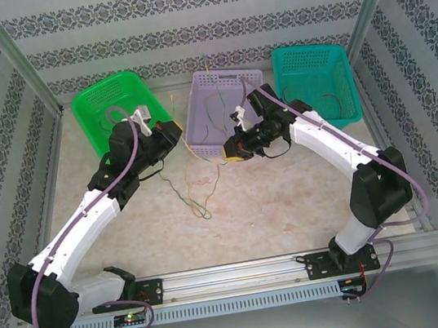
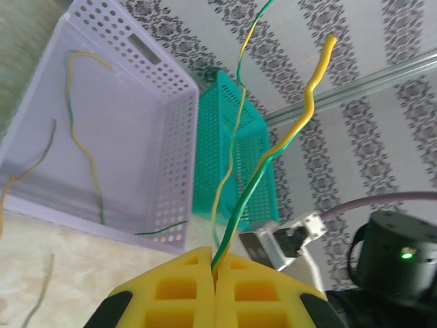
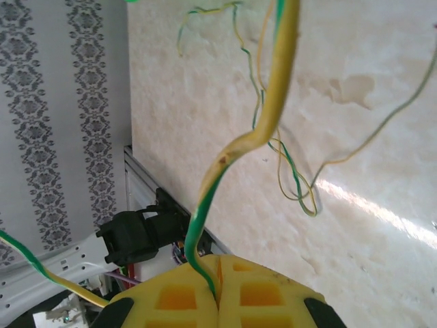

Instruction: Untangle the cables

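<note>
In the left wrist view my left gripper (image 2: 215,263) has its yellow jaws shut on a green-and-yellow cable (image 2: 254,183) that rises past the baskets. The right wrist view shows my right gripper (image 3: 218,287) shut on another green-and-yellow cable (image 3: 229,158) that curves up over the table. Thin tangled cables (image 3: 295,186) lie looped on the table beyond it. From above, the left gripper (image 1: 167,135) and right gripper (image 1: 233,147) face each other in front of the purple basket, with the cables (image 1: 200,202) hanging between them onto the table. More cables (image 2: 83,142) lie inside the purple basket.
Three baskets stand along the back wall: green (image 1: 88,101) at the left, purple (image 1: 195,126) in the middle, teal (image 1: 349,87) at the right, the teal one holding a thin wire. The patterned walls close in both sides. The aluminium rail (image 1: 244,274) runs along the near edge.
</note>
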Robot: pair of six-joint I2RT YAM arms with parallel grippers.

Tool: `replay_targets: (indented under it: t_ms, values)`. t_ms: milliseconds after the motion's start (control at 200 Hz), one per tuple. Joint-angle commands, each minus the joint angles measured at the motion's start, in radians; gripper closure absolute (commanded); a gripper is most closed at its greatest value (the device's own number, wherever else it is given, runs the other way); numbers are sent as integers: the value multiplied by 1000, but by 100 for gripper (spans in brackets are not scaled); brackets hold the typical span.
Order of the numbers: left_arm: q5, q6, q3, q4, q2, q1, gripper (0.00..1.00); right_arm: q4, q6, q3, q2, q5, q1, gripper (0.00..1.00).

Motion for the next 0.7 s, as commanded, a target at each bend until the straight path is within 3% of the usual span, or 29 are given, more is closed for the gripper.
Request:
replay_targets:
  t_ms: [0, 75, 90, 120, 160, 210, 355, 485, 694]
  values:
    - [-42, 93, -7, 92, -10, 8, 100, -159, -5, 71, 19, 94, -20, 100]
    - [-84, 66, 2, 46, -5, 8, 100, -209, -51, 106, 41, 151, -30, 100]
    - [-95, 56, 10, 24, -2, 7, 96, -214, -58, 112, 47, 155, -32, 100]
    - [-107, 43, 32, -17, 10, 9, 77, -222, -70, 125, 58, 161, -36, 100]
    - [-105, 44, 76, -80, 38, 12, 42, -228, -83, 141, 71, 174, -42, 100]
    - [-99, 56, 163, -187, 77, 13, 29, -232, -95, 167, 90, 192, -52, 100]
    - [-130, 70, 313, -354, 123, 12, 23, -260, -146, 281, 172, 310, -81, 100]
    - [-202, 74, 333, -412, 76, 12, 21, -262, -151, 390, 277, 391, -108, 100]
    - [-188, 50, 287, -433, 14, 10, 23, -258, -164, 576, 472, 487, -118, 100]
